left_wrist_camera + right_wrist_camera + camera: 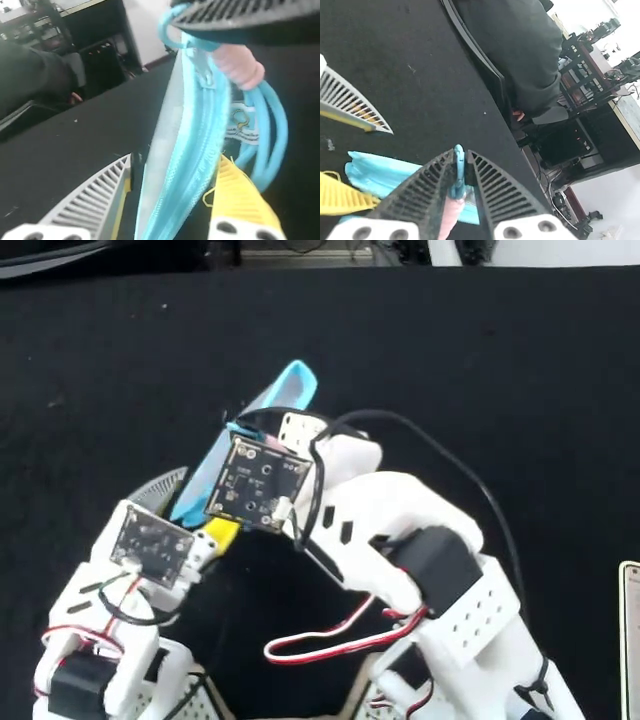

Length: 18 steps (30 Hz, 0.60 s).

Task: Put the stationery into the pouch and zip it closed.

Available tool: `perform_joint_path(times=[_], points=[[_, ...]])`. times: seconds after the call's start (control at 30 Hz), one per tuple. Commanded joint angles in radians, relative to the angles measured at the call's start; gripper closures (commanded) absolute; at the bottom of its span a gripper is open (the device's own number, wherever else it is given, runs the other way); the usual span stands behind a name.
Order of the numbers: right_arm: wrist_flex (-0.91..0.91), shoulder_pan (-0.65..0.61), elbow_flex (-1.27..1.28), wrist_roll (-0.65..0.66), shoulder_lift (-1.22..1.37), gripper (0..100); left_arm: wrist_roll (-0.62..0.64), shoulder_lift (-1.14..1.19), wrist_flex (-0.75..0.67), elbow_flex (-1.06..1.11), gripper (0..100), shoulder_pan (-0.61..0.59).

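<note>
Fingers (95,200) of the left gripper (175,162), one white and one yellow, are part open around the blue pouch (192,150), which stands on edge between them. Just past them, the right gripper (462,154) pinches the pouch's zip pull (458,167) tight between black fingers, with the black table (500,360) beyond.

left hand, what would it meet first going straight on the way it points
The light blue fabric pouch, between the left hand's open fingers; past it, probably the right hand holding the blue zipper cord, though depth is unclear.
</note>
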Motion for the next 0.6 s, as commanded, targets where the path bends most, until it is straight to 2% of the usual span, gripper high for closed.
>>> perform_joint_path(times=[0.0,0.1,0.23,0.57], points=[[0.006,-0.008,-0.062,-0.003,-0.004,98.8,0.003,-0.003,-0.069,0.045,75,0.051],[0.008,-0.006,-0.062,-0.003,-0.007,98.8,0.081,-0.003,-0.098,0.071,80,0.074],[0.009,-0.005,-0.062,-0.003,-0.010,98.8,0.144,-0.005,-0.109,0.081,97,0.102],[-0.017,0.129,0.010,-0.002,-0.008,98.8,0.152,-0.005,-0.106,0.079,97,0.105]])
